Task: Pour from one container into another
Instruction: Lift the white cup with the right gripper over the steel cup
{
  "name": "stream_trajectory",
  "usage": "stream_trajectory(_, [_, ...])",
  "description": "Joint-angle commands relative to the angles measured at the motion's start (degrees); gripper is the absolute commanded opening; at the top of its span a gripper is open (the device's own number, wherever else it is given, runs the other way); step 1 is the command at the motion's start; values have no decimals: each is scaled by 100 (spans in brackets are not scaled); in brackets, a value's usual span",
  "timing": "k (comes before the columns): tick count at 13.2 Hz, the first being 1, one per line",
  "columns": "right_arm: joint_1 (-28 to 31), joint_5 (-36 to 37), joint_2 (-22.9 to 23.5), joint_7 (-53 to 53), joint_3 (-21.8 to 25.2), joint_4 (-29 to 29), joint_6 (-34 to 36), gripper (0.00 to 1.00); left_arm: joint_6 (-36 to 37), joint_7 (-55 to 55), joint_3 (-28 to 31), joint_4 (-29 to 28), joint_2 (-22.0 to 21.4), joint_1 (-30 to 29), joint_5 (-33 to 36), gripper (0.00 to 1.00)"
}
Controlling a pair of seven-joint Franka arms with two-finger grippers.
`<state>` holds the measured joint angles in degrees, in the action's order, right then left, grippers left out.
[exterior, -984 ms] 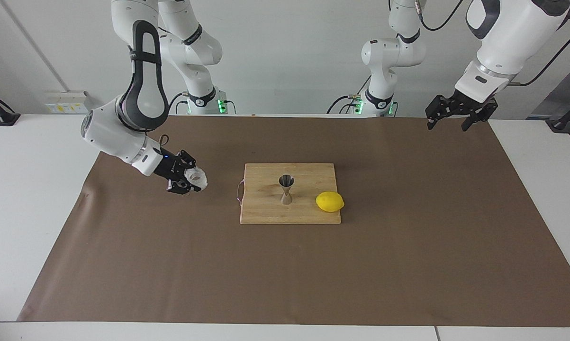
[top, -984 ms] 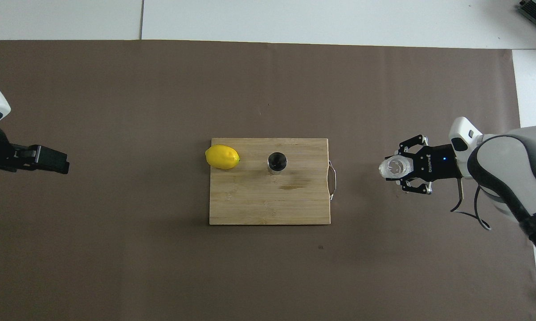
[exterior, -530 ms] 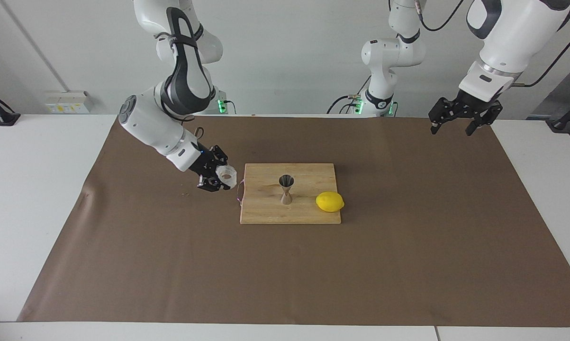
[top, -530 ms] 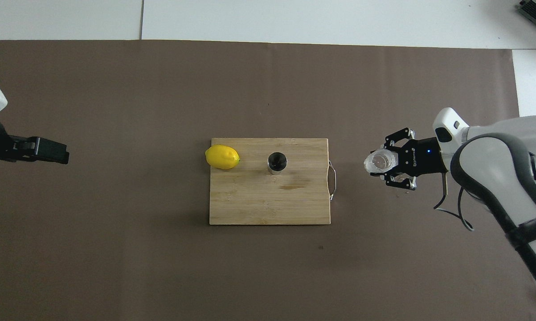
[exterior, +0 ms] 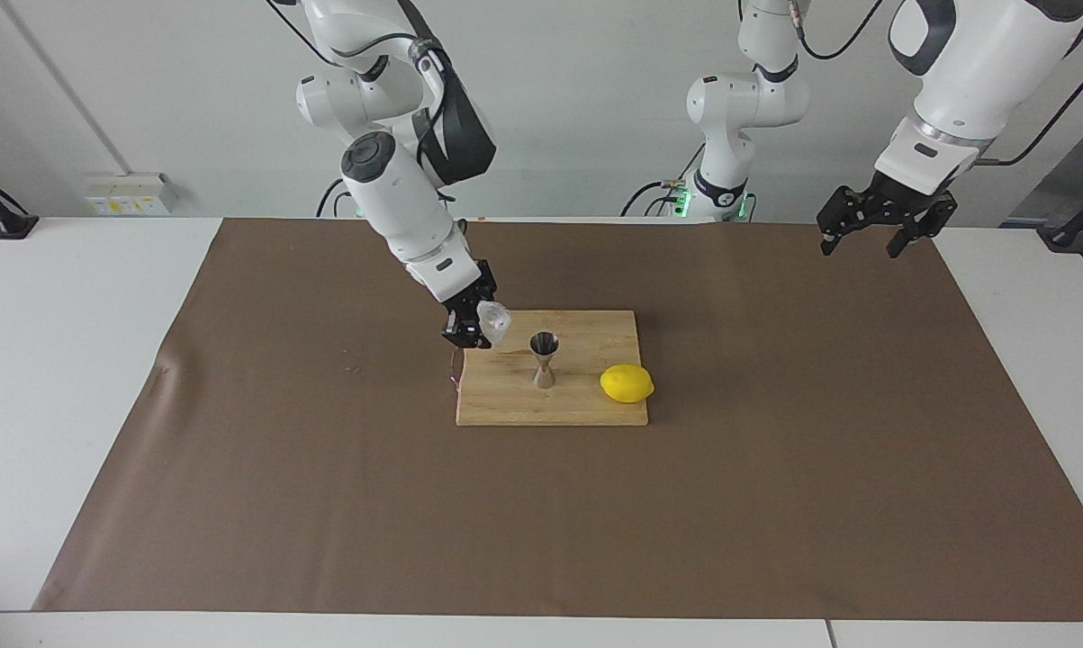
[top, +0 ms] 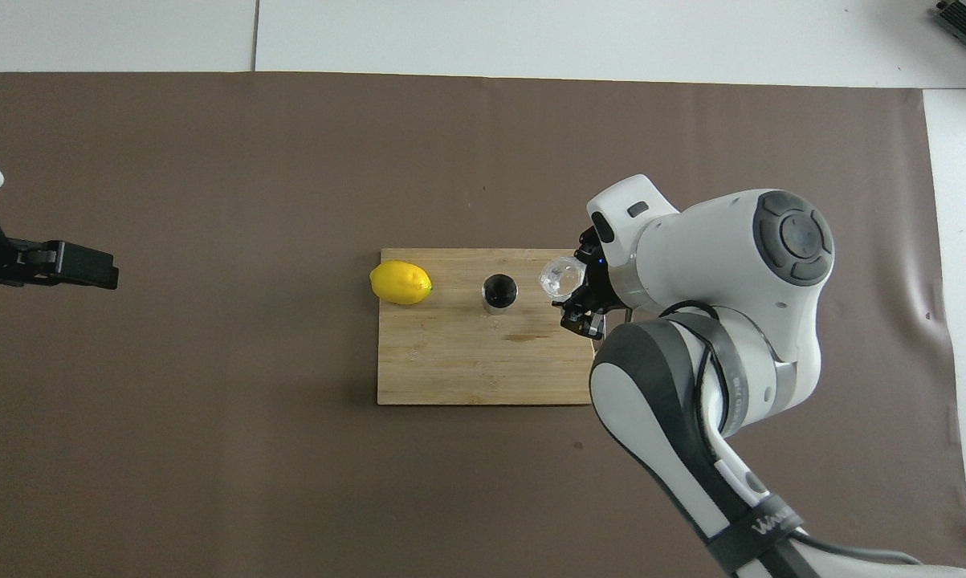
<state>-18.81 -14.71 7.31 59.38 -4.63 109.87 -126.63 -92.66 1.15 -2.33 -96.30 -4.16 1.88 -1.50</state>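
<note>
My right gripper (exterior: 480, 326) (top: 572, 291) is shut on the small clear faceted glass cup (exterior: 494, 319) (top: 561, 278). It holds the cup tilted in the air over the wooden cutting board's (exterior: 514, 405) (top: 450, 361) edge toward the right arm's end, just beside the jigger's rim. The steel hourglass jigger (exterior: 544, 359) (top: 499, 292) stands upright on the board, its mouth open upward. My left gripper (exterior: 872, 232) (top: 89, 269) hangs open in the air over the mat at the left arm's end, holding nothing; that arm waits.
A yellow lemon (exterior: 627, 383) (top: 401, 282) lies on the board beside the jigger, toward the left arm's end. The board has a metal handle (exterior: 454, 367) at the right arm's end. A brown mat (exterior: 325, 504) covers the table.
My right arm has carried the cup from over the mat to the board's edge beside the jigger and turned its wrist more upright. The left gripper barely moved.
</note>
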Motion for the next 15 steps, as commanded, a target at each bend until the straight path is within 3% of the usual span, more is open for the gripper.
stream_trajectory(1, [-227,686,165,-654,14,-290,-20,2,-6,-71,-22,-64,-41,-21,89,100])
stream_trajectory(8, [-676,2189,253,-1656,6,-273,-433,0,-6,-63,-22,-64,-41,-21,89,100])
stream_trajectory(15, [-835,3060,333,-1746,14,-229,-424,0,-6,-63,-22,-64,-41,-21,97,100])
